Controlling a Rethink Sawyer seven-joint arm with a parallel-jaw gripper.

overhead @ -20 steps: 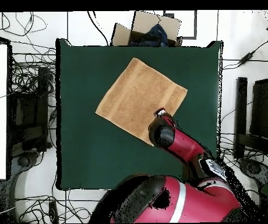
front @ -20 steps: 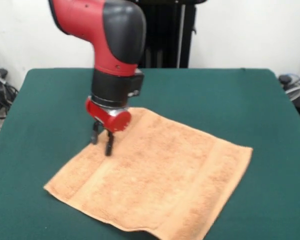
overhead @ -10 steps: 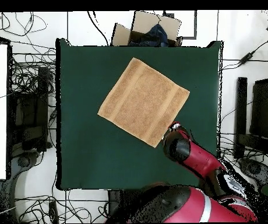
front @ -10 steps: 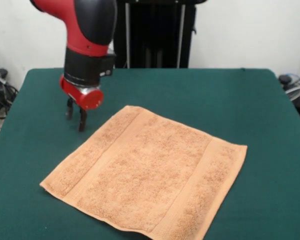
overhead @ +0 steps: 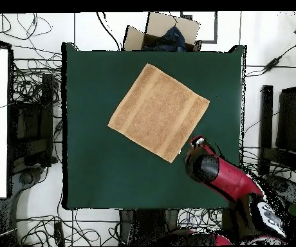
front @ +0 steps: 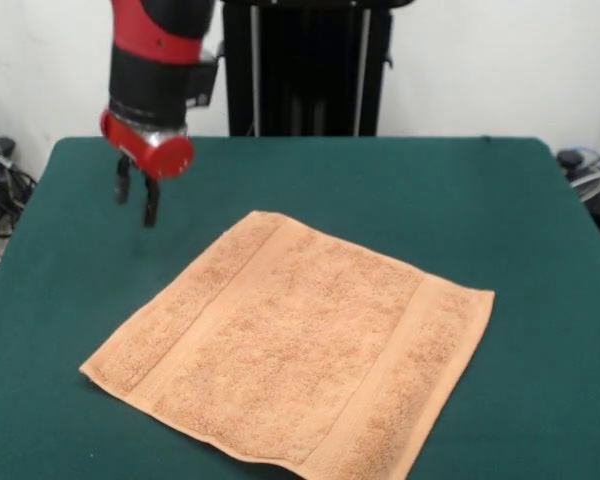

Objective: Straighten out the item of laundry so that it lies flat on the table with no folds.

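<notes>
The peach-orange terry towel lies spread flat on the dark green surface, turned cornerwise to its edges, with its nearest hem cut off by the bottom of the front view. The gripper hangs clear of the cloth, beyond the towel's edge, holding nothing, its two dark fingers a narrow gap apart. From overhead the red wrist housing hides the gripper entirely.

front: across table, facing robot | overhead: straight down, base at bottom | shared: table, towel
</notes>
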